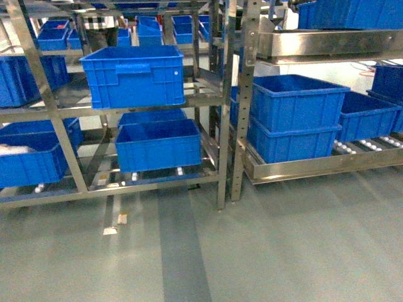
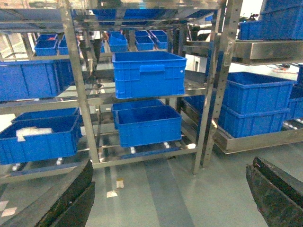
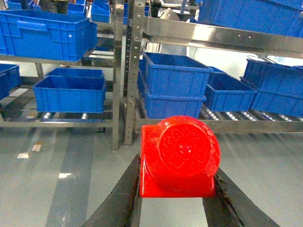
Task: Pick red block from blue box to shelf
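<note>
In the right wrist view my right gripper (image 3: pixel 176 182) is shut on the red block (image 3: pixel 180 156), a bright red brick whose round stud faces the camera, held above the grey floor. The steel shelf (image 1: pixel 223 100) stands ahead in the head view, with uprights and beams carrying dark blue crates; this shelf (image 3: pixel 125 71) also fills the right wrist view, and the shelf (image 2: pixel 208 90) spans the left wrist view. My left gripper (image 2: pixel 170 198) hangs open with nothing between its dark fingers (image 2: pixel 71 198). The blue box is out of view. Neither gripper shows in the head view.
Dark blue ribbed crates (image 1: pixel 133 75) sit on the shelf tiers, with two stacked (image 1: pixel 296 116) on the right bay's roller rack. Small scraps (image 1: pixel 116 224) lie on the grey floor (image 1: pixel 252 251) in front of the shelf.
</note>
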